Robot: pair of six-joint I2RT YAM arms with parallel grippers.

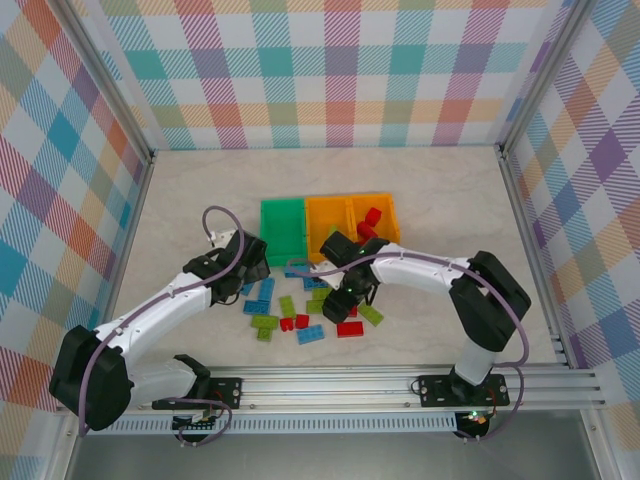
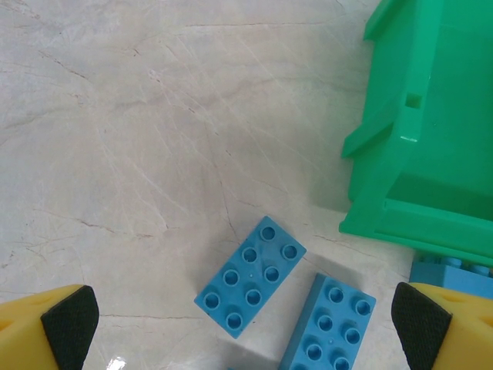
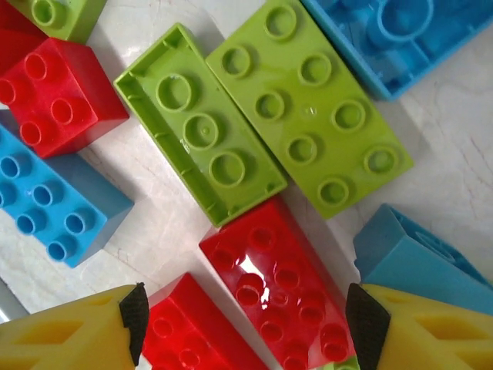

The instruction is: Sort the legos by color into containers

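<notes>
Left gripper (image 2: 245,325): open over blue bricks (image 2: 250,276), ready to pick; green bin (image 2: 431,154) at 2 o'clock.
Right gripper (image 3: 248,320): astride red brick (image 3: 281,285); not clamped.

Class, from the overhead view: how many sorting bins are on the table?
3: the green bin on the left, the middle orange bin beside it, and the right orange bin, which holds red bricks. None looks hidden.

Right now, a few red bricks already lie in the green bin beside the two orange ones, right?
No: the red bricks lie in the orange bin farthest from the green bin, not in it. The top view shows this.
</notes>
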